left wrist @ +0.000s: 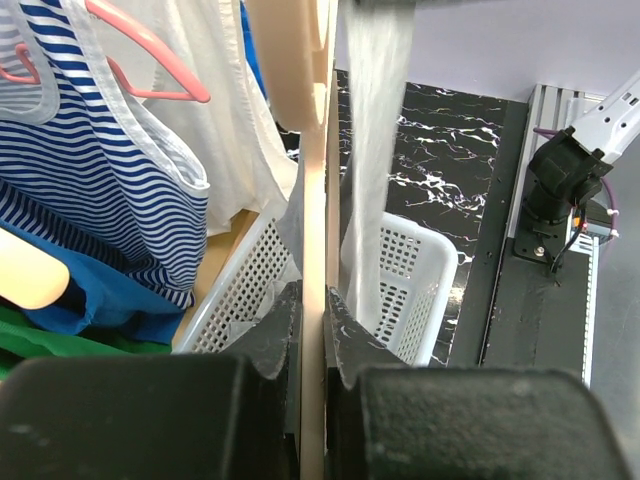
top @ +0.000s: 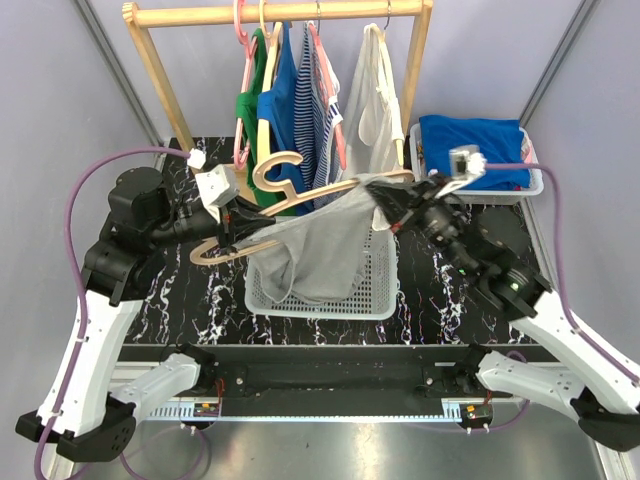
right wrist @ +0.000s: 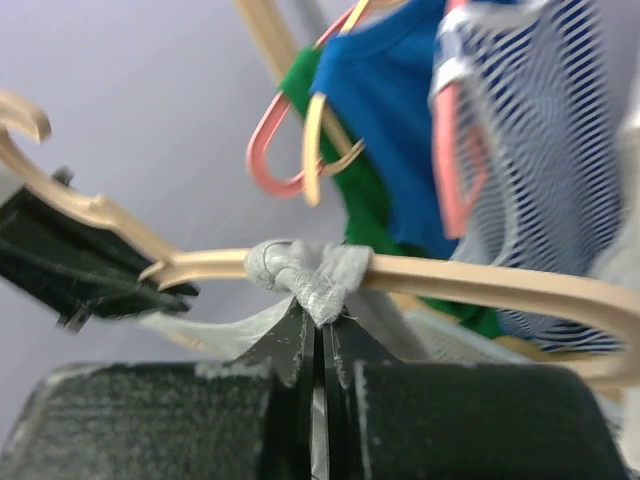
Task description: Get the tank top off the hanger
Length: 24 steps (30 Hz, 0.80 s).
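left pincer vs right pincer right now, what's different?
The left pincer is shut on the wooden hanger; the right pincer is shut on a bunched strap of the grey tank top. The left pincer clamps rigid wood toward the hanger's left end; the right pincer pinches fabric toward its right end. Shared: both shut, both working the same hanger.

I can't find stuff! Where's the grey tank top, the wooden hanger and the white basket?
grey tank top point(top: 320, 250): top view, middle of cloth.
wooden hanger point(top: 340, 186): top view, right arm.
white basket point(top: 378, 285): top view, right wall.
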Each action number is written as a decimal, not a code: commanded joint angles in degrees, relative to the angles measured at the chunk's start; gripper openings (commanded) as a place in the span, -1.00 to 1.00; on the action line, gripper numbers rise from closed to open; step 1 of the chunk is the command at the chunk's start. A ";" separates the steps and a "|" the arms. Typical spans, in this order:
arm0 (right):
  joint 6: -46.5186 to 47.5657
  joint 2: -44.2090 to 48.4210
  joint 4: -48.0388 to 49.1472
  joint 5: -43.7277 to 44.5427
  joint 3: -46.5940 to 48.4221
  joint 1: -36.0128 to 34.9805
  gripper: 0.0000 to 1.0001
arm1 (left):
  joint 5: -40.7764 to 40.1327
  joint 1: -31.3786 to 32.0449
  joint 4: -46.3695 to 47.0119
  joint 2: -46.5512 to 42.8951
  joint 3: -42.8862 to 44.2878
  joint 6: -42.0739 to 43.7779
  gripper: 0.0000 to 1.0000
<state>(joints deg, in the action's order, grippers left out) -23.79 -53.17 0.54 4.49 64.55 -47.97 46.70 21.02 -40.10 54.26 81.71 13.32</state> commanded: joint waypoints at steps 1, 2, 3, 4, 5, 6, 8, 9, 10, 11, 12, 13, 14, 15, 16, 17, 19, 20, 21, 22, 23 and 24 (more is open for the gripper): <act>4.71 6.40 -1.92 17.29 0.31 -0.11 -1.00 | 1.03 0.17 3.53 -1.17 -0.24 0.21 -0.87; 5.24 6.93 -2.81 20.79 0.13 -0.02 -1.00 | 1.11 0.17 3.53 -1.26 -0.24 0.21 -0.86; 5.51 7.46 -3.34 22.65 0.05 -0.11 -1.00 | 1.12 0.17 3.53 -1.26 -0.24 0.30 -0.87; 5.51 8.33 -3.96 24.58 -0.04 -0.02 -1.00 | 1.12 0.17 3.62 -1.35 -0.24 0.30 -0.87; 5.51 8.69 -4.92 28.08 -0.39 -0.02 -1.00 | 1.12 0.25 3.53 -1.44 -0.24 0.30 -0.87; 5.51 9.04 -5.45 29.94 -0.57 -0.02 -1.00 | 1.12 0.25 3.53 -1.70 -0.24 0.30 -0.87; 5.60 9.48 -7.03 34.42 -0.83 -0.02 -1.00 | 1.12 0.25 3.53 -1.79 -0.33 0.30 -0.87; 5.51 9.40 -8.00 36.27 -0.75 -0.02 -1.00 | 1.12 0.17 3.53 -2.05 -0.41 0.21 -0.87; 4.99 9.22 -9.05 38.20 -0.48 -0.02 -1.00 | 1.03 0.17 3.53 -2.14 -0.41 0.21 -0.87; 4.55 9.05 -11.06 41.62 -0.22 -0.11 -1.00 | 1.03 0.25 3.53 -2.14 -0.41 0.21 -0.87; 4.11 8.61 -12.21 43.13 -0.04 -0.02 -1.00 | 0.94 0.17 3.53 -2.23 -0.41 0.13 -0.88; 3.76 8.61 -13.27 44.71 0.13 -0.02 -1.00 | 1.03 0.25 3.53 -2.32 -0.41 0.13 -0.88; 2.97 8.43 -15.89 47.77 0.57 0.06 -1.00 | 0.94 0.25 3.53 -2.32 -0.50 0.13 -0.88; 2.53 8.43 -16.96 49.28 0.57 0.15 -1.00 | 1.11 0.25 3.45 -2.58 -0.41 0.13 -0.89; 2.26 8.69 -17.93 50.69 0.57 0.41 -1.00 | 1.29 0.25 3.45 -2.58 -0.41 0.13 -0.90; 2.26 9.04 -18.89 52.79 0.22 0.94 -1.00 | 1.29 0.25 3.36 -2.58 -0.33 0.30 -0.91; 3.13 10.01 -19.25 54.30 -0.04 1.64 -1.00 | 1.47 0.25 2.75 -2.58 -0.15 0.48 -0.93; 4.09 10.36 -19.26 54.92 -0.04 2.95 -1.00 | 2.34 0.17 1.96 -2.49 0.55 2.04 -0.94; 4.54 10.54 -19.26 55.18 0.31 3.57 -1.00 | 2.78 0.17 -0.14 -2.41 0.90 2.75 -0.96; 4.89 10.63 -19.26 54.84 0.66 4.45 -1.00 | 2.79 0.17 -1.03 -2.32 1.17 3.20 -0.96; 5.42 10.71 -19.34 54.23 1.44 6.29 -1.00 | 2.87 0.25 -1.99 -2.40 1.34 4.16 -0.96; 5.51 10.63 -19.26 53.44 2.06 7.52 -1.00 | 2.87 0.25 -3.66 -2.58 1.26 4.60 -0.96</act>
<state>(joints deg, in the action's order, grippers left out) -21.82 -44.56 -17.19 44.53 63.94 -46.70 48.40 21.74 -39.62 53.82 80.95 14.63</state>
